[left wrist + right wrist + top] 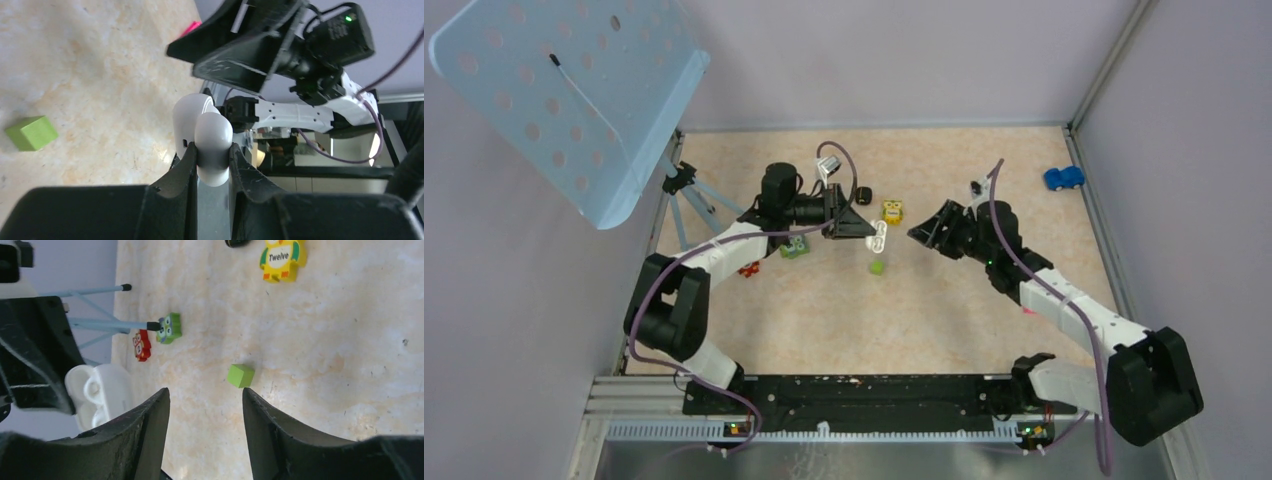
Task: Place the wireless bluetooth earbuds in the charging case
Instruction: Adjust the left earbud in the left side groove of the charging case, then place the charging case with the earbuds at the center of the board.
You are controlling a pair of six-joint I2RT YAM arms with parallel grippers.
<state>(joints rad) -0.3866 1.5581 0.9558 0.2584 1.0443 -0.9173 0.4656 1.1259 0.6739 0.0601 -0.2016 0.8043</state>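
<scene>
My left gripper (869, 232) (212, 150) is shut on the white charging case (877, 238) (207, 135), holding it above the table. The case's lid stands open, and its white inner wells show in the right wrist view (100, 390). My right gripper (914, 232) (205, 395) hangs just to the right of the case. Its jaws are open with nothing between them, only bare tabletop and the green cube (240, 375) beyond. The earbuds are not visible in any view, and I cannot tell whether any sit in the case.
On the table lie a green cube (877, 267), a yellow "Twelve" owl toy (892, 211), a small black object (865, 194), a green owl (795, 247) and a red toy (748, 268). A blue car (1063, 178) sits far right. A tripod (686, 190) with a blue perforated panel (564, 90) stands at the left.
</scene>
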